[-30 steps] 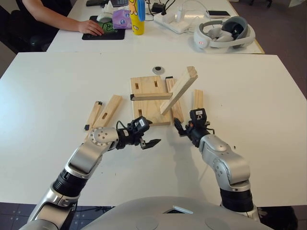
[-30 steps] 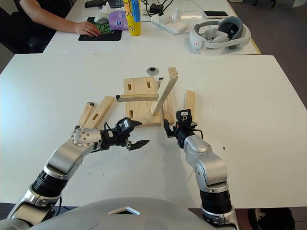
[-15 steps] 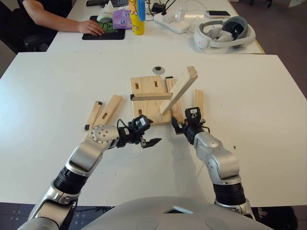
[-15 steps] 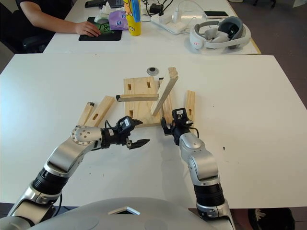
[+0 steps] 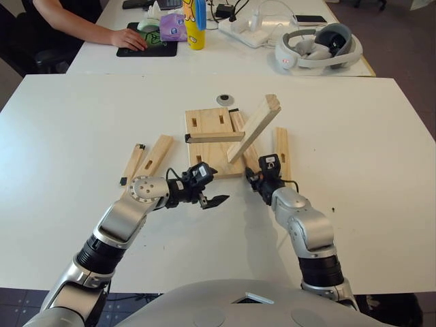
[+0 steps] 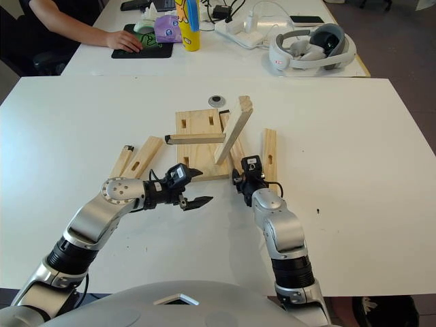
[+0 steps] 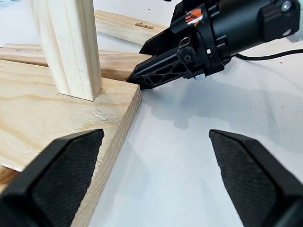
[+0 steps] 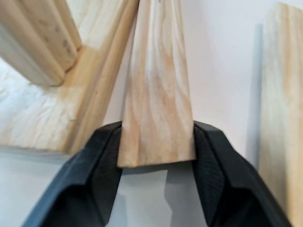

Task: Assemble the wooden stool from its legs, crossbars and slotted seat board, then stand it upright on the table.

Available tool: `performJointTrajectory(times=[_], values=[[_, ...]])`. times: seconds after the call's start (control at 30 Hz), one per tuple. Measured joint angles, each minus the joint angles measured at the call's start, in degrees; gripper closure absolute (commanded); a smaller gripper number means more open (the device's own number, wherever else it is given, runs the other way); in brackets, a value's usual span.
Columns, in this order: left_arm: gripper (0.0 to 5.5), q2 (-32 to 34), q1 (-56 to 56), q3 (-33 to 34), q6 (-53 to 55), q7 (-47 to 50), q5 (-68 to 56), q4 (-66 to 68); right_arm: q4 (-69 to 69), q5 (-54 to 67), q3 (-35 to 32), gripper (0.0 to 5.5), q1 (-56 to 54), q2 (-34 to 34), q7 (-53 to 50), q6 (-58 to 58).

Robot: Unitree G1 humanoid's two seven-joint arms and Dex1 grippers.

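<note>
A pale, square plywood seat board [image 5: 206, 151] with rectangular slots lies flat at the middle of the white worktop [image 5: 82, 122], somewhat toward its far edge. One thick pale wooden leg [image 5: 255, 126] stands in the slot at the board's near right corner, leaning toward the worktop's far right corner. A thin wooden crossbar [image 5: 214, 137] lies level across the board and meets that leg.

A narrow pale wooden slat [image 8: 158, 85] lies flat along the board's right edge, under the leaning leg. The right pincer [image 8: 158, 132] has its black fingers pressed against both sides of the slat's near end, pinching it. Another flat slat [image 5: 281, 146] lies just to the right. Two more wooden pieces [image 5: 158, 155] lie apart from the board, toward the worktop's left edge.

The left pincer [image 5: 211, 187] hovers spread wide just beside the board's near edge, holding nothing.

The step in hand appears to be picking up the slat. The next move likely calls for drawing it out from beneath the leaning leg without knocking that leg, then turning it to meet a free slot.
</note>
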Motion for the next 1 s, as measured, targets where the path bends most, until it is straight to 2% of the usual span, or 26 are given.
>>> performJointTrajectory(times=[0.13,0.23,0.33,0.5,0.63,0.77,1.0], values=[[1.37,0.08,0.0,-0.27,-1.11,0.23,0.73,0.07,-1.12,0.62,-3.69,3.49,-1.95,-0.26,0.23,-0.04],[1.37,0.08,0.05,-0.51,-1.49,0.33,0.99,0.06,-3.05,1.24,-7.7,3.49,-7.92,-1.96,1.31,-0.16],[1.37,0.03,0.15,0.15,-0.94,0.26,-0.09,-1.07,-3.4,2.2,-10.7,3.49,-13.61,-6.09,4.88,-0.22],[1.37,0.04,-0.88,2.95,2.49,-0.51,-4.21,-6.38,2.24,5.8,-15.4,3.49,-25.11,-18.97,18.23,-2.34],[1.37,-0.27,-3.91,5.53,5.75,-0.17,-7.97,-11.01,10.67,10.58,-18.98,3.49,-35.11,-35.48,36.33,-5.57],[1.37,-0.14,-5.0,6.3,9.2,1.35,-9.66,-15.6,14.52,14.73,-20.35,3.49,-41.32,-48.16,51.28,-5.69],[1.37,-0.01,-10.41,11.35,16.66,2.97,-17.26,-23.45,14.39,24.46,-20.15,3.49,-46.77,-60.83,70.41,-0.11]])
